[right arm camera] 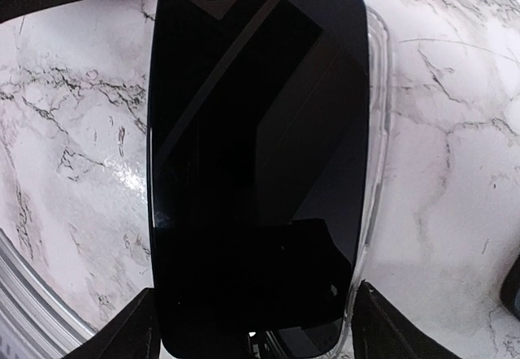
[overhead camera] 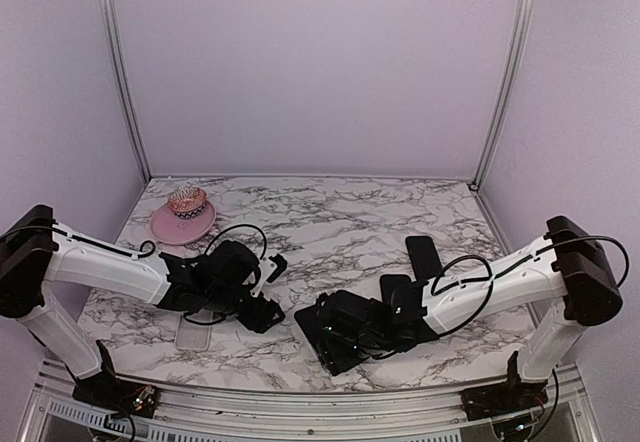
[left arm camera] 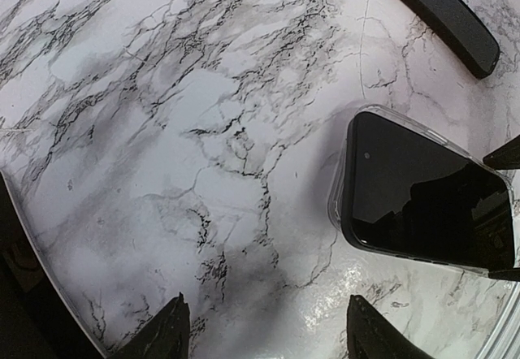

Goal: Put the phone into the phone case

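The black phone (right arm camera: 256, 156) lies screen up on the marble table, over a clear phone case (right arm camera: 375, 131) whose rim shows along the phone's right side. My right gripper (right arm camera: 260, 330) is open around the phone, with one finger on each side of its near end. In the top view the phone (overhead camera: 318, 324) is at the front centre, under the right gripper (overhead camera: 335, 334). My left gripper (overhead camera: 268, 300) is open and empty just left of the phone. In the left wrist view its fingertips (left arm camera: 171, 330) hover over bare marble, and the phone (left arm camera: 422, 192) is to the right.
A pink plate (overhead camera: 165, 226) with a small pink ornament sits at the back left. Two black phone-like slabs (overhead camera: 423, 255) (overhead camera: 394, 286) lie right of centre, and one shows in the left wrist view (left arm camera: 443, 10). A clear flat piece (overhead camera: 192, 335) lies by the front left edge.
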Controlling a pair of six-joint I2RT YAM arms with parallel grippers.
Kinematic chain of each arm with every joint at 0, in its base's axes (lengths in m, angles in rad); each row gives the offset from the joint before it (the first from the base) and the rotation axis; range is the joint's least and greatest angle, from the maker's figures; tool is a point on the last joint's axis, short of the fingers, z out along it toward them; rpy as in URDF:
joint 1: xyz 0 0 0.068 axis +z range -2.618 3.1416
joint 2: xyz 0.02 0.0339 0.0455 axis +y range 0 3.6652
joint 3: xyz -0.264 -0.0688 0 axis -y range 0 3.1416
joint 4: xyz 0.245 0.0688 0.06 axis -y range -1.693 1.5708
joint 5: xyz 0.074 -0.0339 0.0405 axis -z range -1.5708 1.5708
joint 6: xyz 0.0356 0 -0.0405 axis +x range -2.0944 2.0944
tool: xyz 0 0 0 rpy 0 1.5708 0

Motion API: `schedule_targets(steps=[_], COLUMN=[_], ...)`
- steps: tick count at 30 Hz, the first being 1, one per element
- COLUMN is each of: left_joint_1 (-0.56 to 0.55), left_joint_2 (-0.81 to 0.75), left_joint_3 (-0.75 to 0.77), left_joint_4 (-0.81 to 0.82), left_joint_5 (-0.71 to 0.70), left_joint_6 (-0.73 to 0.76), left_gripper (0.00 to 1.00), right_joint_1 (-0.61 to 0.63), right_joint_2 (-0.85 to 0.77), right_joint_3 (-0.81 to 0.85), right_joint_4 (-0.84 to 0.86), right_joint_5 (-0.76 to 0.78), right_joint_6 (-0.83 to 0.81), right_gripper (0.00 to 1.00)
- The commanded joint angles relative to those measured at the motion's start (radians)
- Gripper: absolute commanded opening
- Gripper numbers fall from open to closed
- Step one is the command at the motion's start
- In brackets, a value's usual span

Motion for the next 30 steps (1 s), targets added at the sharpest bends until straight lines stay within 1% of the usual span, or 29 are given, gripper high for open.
schedule_targets(steps=[1, 3, 4, 6, 10, 12, 16, 18, 19, 20, 21, 23, 26, 27, 29, 30], left_joint_1=[-0.004, -0.004, -0.005, -0.005, -0.005, -0.01, -0.053, -0.06, -0.061, -0.062, -0.062, -0.062, -0.062, -0.062, -0.062, -0.062], left_joint_2=[0.011, 0.014, 0.018, 0.028, 0.047, 0.053, 0.048, 0.046, 0.05, 0.062, 0.074, 0.104, 0.124, 0.125, 0.129, 0.137], left_joint_3=[0.028, 0.035, 0.04, 0.051, 0.072, 0.082, 0.083, 0.077, 0.079, 0.083, 0.09, 0.112, 0.138, 0.14, 0.147, 0.151], left_joint_4=[-0.004, -0.004, -0.004, -0.002, 0.01, 0.009, -0.004, 0.001, 0.001, -0.001, -0.006, -0.023, -0.071, -0.074, -0.078, -0.08], left_joint_5=[0.002, 0.004, 0.004, 0.041, 0.083, 0.112, 0.126, 0.138, 0.142, 0.14, 0.131, 0.096, 0.057, 0.043, 0.026, 0.019], left_joint_6=[0.022, 0.025, 0.029, 0.04, 0.048, 0.053, 0.092, 0.084, 0.081, 0.079, 0.079, 0.074, 0.076, 0.076, 0.081, 0.086], left_gripper=[0.67, 0.67, 0.67, 0.67, 0.69, 0.64, 0.47, 0.37, 0.32, 0.29, 0.22, 0.15, 0.13, 0.12, 0.13, 0.13], right_joint_1=[-0.018, -0.017, -0.018, -0.018, -0.021, -0.032, -0.093, -0.133, -0.157, -0.187, -0.216, -0.264, -0.307, -0.313, -0.316, -0.315], right_joint_2=[0.049, 0.045, 0.043, 0.042, 0.012, -0.017, -0.095, -0.131, -0.143, -0.148, -0.147, -0.13, -0.076, -0.053, 0.0, 0.027], right_joint_3=[-0.03, -0.012, -0.004, 0.015, 0.066, 0.082, 0.06, 0.036, 0.023, 0.014, 0.008, 0.007, 0.043, 0.057, 0.089, 0.101], right_joint_4=[-0.099, -0.105, -0.108, -0.117, -0.121, -0.121, -0.088, -0.049, -0.025, -0.001, 0.024, 0.06, 0.038, 0.025, 0.003, 0.004], right_joint_5=[-0.039, -0.054, -0.058, -0.065, -0.071, -0.09, -0.168, -0.176, -0.176, -0.176, -0.176, -0.167, -0.078, -0.024, 0.018, 0.02], right_joint_6=[-0.039, -0.053, -0.054, -0.054, -0.076, -0.099, -0.139, -0.14, -0.138, -0.133, -0.124, -0.108, -0.083, -0.082, -0.093, -0.107], right_gripper=[0.78, 0.89, 0.92, 0.96, 0.99, 0.99, 0.99, 0.97, 0.94, 0.9, 0.84, 0.68, 0.41, 0.31, 0.2, 0.16])
